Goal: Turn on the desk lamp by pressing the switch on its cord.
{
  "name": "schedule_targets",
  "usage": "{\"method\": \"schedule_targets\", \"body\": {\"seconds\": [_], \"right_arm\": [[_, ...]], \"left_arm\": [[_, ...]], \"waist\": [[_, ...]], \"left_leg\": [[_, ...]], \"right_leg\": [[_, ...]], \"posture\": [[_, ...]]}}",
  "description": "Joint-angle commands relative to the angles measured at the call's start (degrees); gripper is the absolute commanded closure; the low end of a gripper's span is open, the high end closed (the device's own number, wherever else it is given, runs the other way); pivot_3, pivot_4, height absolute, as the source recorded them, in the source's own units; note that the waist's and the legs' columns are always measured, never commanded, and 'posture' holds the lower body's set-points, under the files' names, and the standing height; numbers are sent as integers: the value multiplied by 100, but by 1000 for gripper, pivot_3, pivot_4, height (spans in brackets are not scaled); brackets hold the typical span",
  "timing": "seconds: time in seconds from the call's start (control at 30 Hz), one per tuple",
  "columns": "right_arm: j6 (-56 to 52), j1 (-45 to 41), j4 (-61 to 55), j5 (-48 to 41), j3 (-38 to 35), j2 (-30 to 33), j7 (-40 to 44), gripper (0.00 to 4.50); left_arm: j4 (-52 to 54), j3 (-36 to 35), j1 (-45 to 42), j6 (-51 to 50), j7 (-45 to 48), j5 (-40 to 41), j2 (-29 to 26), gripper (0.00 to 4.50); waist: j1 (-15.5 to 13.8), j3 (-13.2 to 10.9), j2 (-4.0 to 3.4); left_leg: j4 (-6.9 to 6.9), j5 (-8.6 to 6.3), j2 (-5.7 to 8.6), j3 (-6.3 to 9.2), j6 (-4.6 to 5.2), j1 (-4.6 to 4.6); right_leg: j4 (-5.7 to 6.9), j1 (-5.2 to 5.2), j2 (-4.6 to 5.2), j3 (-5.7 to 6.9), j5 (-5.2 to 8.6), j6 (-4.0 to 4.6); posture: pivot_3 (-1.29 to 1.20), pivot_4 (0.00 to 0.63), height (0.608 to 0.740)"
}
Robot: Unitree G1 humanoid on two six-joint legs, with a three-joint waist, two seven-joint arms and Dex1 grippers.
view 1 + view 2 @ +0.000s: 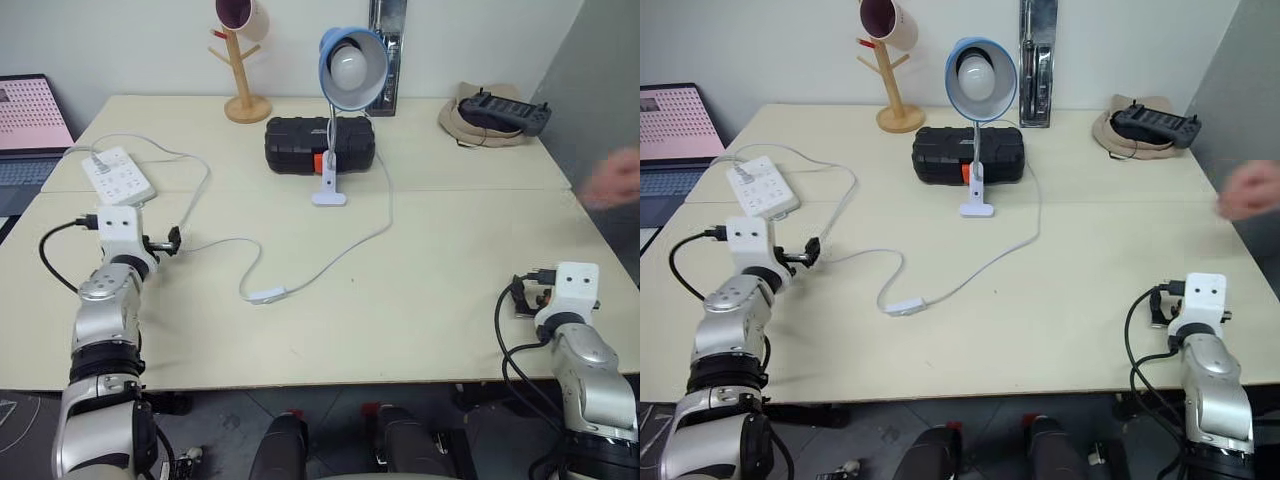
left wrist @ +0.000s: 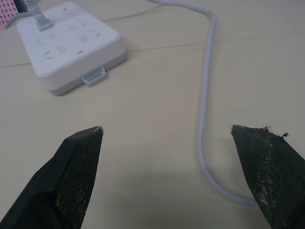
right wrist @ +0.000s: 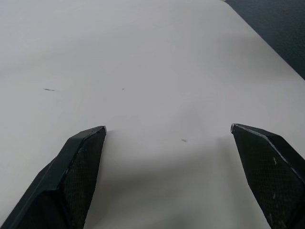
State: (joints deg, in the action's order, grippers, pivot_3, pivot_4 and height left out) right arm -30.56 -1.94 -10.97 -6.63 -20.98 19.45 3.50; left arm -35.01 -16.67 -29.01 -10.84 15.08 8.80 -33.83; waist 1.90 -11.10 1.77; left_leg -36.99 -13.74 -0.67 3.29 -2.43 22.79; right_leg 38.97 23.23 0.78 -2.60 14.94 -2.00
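The desk lamp (image 1: 350, 65), with a blue shade, a white bulb and a white base, stands at the middle back of the table, unlit. Its thin white cord (image 1: 360, 240) curves forward to the small white switch (image 1: 266, 295), which lies on the table in front of centre. From there the cord loops left toward my left arm. My left gripper (image 2: 167, 129) is open low over the table at the left, with the cord (image 2: 205, 119) passing just inside one finger. My right gripper (image 3: 168, 128) is open over bare tabletop at the front right. Both are well away from the switch.
A white power strip (image 1: 118, 177) lies just ahead of my left gripper. A black case (image 1: 320, 143) sits behind the lamp base, a wooden mug tree (image 1: 240, 60) at the back, a laptop (image 1: 30, 120) far left, and a hat with a controller (image 1: 495, 115) back right. A person's hand (image 1: 615, 178) is at the right edge.
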Motion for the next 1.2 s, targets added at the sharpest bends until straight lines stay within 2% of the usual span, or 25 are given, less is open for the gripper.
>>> {"method": "schedule_targets", "body": {"seconds": [0.03,0.1,0.2,0.37,0.47,0.6,0.7,1.0,1.2], "right_arm": [[96,-96,-93,-16,2,33,34,91],[71,-115,-153,10,100,-9,7,91],[107,-121,-307,-104,152,76,234,91],[-144,-288,-710,-885,418,418,1426,91],[-369,-343,-958,-1142,629,648,1832,91],[-588,-88,-1437,-1605,970,1349,2977,91],[-824,-35,-1785,-1938,1267,1590,3364,91],[-1554,-172,-2565,-2729,1705,1503,3394,91],[-1700,-234,-2757,-2807,1907,1244,3057,91]], "left_arm": [[200,-58,-119,59,0,8,-73,0],[146,-18,-163,121,-36,-73,-120,0],[381,-41,-257,-56,383,158,-192,0],[825,463,-625,-715,2561,626,-762,0],[625,656,-896,-780,3186,608,-1026,0],[1343,1451,-923,-976,4555,539,-1332,0],[1336,1849,-1038,-892,5307,437,-1542,0],[1162,2842,-1430,-76,7372,-72,-2093,0],[393,3254,-1838,918,7668,-559,-1714,0]], "waist": [[0,0,0],[-4,0,0],[-8,0,0],[1,-1,0],[-2,0,-2],[-5,-2,-4],[-5,-3,-2],[-1,-4,-2],[-26,-4,-1]], "left_leg": [[0,0,0,0,0,0],[0,0,1,0,0,0],[1,0,2,2,0,3],[0,0,3,2,0,5],[2,0,1,2,0,1],[3,-1,2,2,1,7],[4,-1,1,6,1,11],[2,-1,-17,8,1,10],[-2,-1,-16,10,2,11]], "right_leg": [[0,0,0,0,0,0],[0,0,0,-1,0,0],[-1,0,0,0,0,0],[-1,0,-2,2,0,0],[-3,0,-8,0,4,-2],[-3,2,-7,-1,6,1],[-9,2,-8,4,7,3],[-7,5,-32,-1,28,-10],[-6,4,-32,1,29,-11]], "posture": [[0,150,740],[0,150,740],[0,150,740],[0,150,740],[0,150,740],[0,150,740],[0,150,740],[0,150,740],[0,150,740]]}}
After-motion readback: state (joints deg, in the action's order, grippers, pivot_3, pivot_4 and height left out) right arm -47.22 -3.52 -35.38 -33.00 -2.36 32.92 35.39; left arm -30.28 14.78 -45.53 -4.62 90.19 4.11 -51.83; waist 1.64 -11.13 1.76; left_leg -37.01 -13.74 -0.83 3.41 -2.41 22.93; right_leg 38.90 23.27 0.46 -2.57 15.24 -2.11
